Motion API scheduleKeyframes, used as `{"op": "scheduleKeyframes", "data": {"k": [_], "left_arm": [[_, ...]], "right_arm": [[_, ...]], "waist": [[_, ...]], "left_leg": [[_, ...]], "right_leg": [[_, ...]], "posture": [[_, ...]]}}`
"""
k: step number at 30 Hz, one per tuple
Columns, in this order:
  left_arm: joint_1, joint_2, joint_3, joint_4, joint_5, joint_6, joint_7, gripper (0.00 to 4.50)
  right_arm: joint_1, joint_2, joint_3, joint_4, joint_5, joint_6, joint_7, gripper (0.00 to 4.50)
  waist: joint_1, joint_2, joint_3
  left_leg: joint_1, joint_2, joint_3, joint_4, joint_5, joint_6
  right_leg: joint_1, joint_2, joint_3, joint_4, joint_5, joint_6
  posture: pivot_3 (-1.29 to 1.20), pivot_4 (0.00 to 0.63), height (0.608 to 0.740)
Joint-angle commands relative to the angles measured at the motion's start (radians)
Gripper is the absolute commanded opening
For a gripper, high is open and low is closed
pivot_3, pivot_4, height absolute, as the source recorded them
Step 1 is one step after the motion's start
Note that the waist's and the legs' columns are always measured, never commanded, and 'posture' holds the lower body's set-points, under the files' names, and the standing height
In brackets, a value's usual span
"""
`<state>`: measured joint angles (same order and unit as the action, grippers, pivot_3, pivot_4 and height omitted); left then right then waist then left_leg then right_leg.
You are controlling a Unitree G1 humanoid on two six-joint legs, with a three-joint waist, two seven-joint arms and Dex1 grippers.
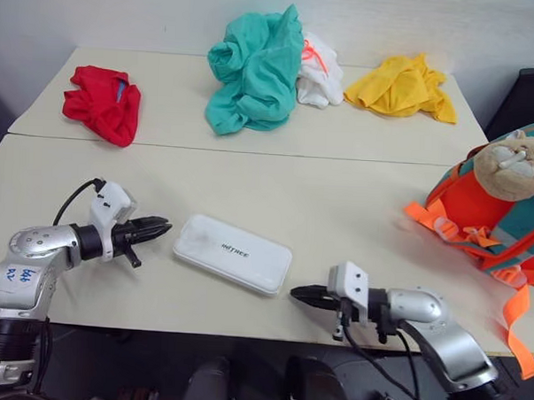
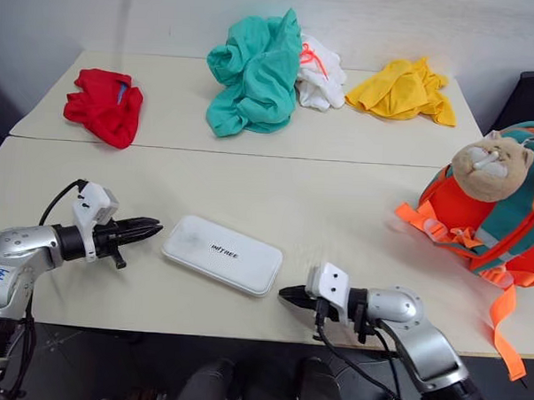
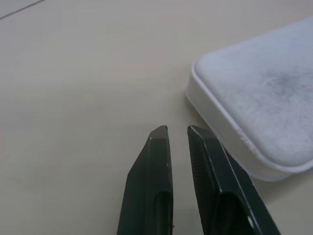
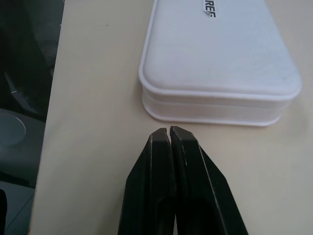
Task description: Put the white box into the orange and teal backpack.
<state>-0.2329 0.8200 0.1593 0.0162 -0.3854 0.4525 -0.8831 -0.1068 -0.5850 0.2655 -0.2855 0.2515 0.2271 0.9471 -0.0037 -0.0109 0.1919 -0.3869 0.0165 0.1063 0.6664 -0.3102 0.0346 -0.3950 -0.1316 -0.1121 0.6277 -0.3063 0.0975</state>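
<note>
The white box [image 1: 234, 253] lies flat near the table's front edge, dark lettering on its lid. My left gripper [image 1: 164, 224] is slightly open and empty, its tips a short way off the box's left end; in the left wrist view the fingers [image 3: 156, 166] point just beside the box corner [image 3: 259, 98]. My right gripper [image 1: 296, 292] is shut and empty, tips close to the box's right end [image 4: 215, 58]. The orange and teal backpack [image 1: 479, 218], with a plush cat face on top, stands at the table's right edge.
Along the back of the table lie a red cloth [image 1: 103, 102], a teal cloth heap [image 1: 255, 71], a white cloth with orange cord [image 1: 318, 76] and a yellow cloth [image 1: 400, 86]. An orange strap [image 1: 520, 331] hangs over the front right edge.
</note>
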Motion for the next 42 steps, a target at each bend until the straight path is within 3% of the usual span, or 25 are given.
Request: {"op": "scheduleKeyframes", "data": {"k": [1,12,18,21,24,28,32,37,42], "left_arm": [[0.011,-0.002,-0.019,-0.05,-0.005,0.014,-0.025,0.73],[0.114,-0.047,-0.026,-0.191,-0.037,0.075,-0.012,0.73],[0.193,-0.053,0.09,-0.213,-0.068,0.128,0.039,0.73],[0.227,-0.033,0.164,-0.159,-0.093,0.163,0.042,1.29],[0.194,-0.022,0.196,-0.064,-0.14,0.258,0.037,2.2],[0.02,0.008,0.18,0.052,-0.293,0.674,0.046,3.44],[-0.184,-0.003,0.084,0.196,-0.316,0.9,0.047,4.47],[-0.334,-0.067,-0.018,0.325,-0.287,0.963,0.043,4.47],[-0.384,-0.061,-0.171,0.31,-0.299,1.04,-0.03,4.47]], "right_arm": [[-0.036,0.023,-0.007,-0.003,-0.011,0.001,-0.025,0.01],[-0.128,-0.008,-0.056,0.106,-0.027,-0.019,0.021,0.01],[-0.138,-0.057,-0.109,0.169,-0.034,-0.059,0.05,0.01],[-0.14,-0.074,-0.116,0.188,-0.036,-0.075,0.068,0.0],[-0.15,-0.079,-0.11,0.217,-0.046,-0.101,0.084,0.0],[-0.172,-0.071,-0.097,0.246,-0.055,-0.125,0.109,0.0],[-0.206,-0.057,-0.086,0.277,-0.067,-0.132,0.115,0.0],[-0.232,-0.049,-0.068,0.299,-0.09,-0.153,0.122,0.0],[-0.252,-0.008,-0.051,0.295,-0.102,-0.147,0.103,0.0]], "waist": [[0.0,0.0,0.0],[0.002,0.0,0.0],[0.0,0.0,0.0],[-0.003,0.0,0.0],[-0.001,0.0,0.0],[0.005,0.0,0.0],[0.008,0.0,0.0],[0.006,0.0,-0.001],[0.004,0.0,-0.001]], "left_leg": [[0.0,0.0,0.0,0.0,0.0,0.0],[0.0,0.0,0.0,0.0,0.0,0.0],[0.0,0.0,-0.001,0.0,0.0,0.0],[0.0,0.0,-0.001,0.0,0.0,0.0],[0.001,0.001,-0.001,0.0,0.0,-0.001],[0.002,0.0,-0.002,0.0,0.0,-0.001],[0.002,-0.002,-0.004,0.001,0.001,-0.001],[0.001,-0.004,-0.003,0.001,0.003,0.0],[0.002,-0.004,-0.002,0.001,0.003,0.0]], "right_leg": [[0.0,0.0,0.001,0.0,0.0,0.0],[0.0,-0.001,0.001,0.0,0.0,0.0],[0.001,-0.001,0.001,0.0,0.0,0.0],[0.0,-0.001,0.001,0.0,0.0,0.0],[0.0,0.0,0.0,-0.002,0.0,0.0],[0.001,-0.001,0.0,-0.001,0.0,0.0],[0.002,-0.001,-0.001,0.001,0.0,0.0],[0.003,0.001,-0.001,0.003,0.0,0.0],[0.003,0.002,0.0,0.003,0.0,0.001]], "posture": [[0.0,0.15,0.74],[0.0,0.15,0.74],[0.0,0.15,0.74],[0.0,0.15,0.74],[0.0,0.15,0.74],[0.0,0.15,0.74],[0.0,0.15,0.74],[0.0,0.15,0.74],[0.0,0.15,0.74]]}}
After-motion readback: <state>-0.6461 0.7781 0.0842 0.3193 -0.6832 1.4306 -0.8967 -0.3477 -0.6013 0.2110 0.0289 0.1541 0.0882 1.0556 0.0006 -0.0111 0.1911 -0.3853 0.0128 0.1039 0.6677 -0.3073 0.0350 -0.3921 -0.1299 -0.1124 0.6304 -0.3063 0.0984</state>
